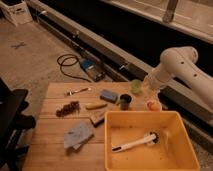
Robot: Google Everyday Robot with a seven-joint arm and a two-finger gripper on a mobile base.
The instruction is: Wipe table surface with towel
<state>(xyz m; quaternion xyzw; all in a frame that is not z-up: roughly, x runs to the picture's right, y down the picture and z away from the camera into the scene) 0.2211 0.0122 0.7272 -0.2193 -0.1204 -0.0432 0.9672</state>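
- My claw (151,93) hangs just past the yellow bin's (175,150) far right corner, jaws apart.
- Grey-blue towel (77,135) lies left of bin on wooden surface (47,150).

Showed a white arm (178,61), smooth and faintly glossy, built of thick rounded tubes. Bulged at a fat curved elbow, then tapered toward a narrower, paler wrist. Ended in the gripper (150,90), whitish as well, above the far right edge of the table surface (47,150), jaws half open, gripping nothing.
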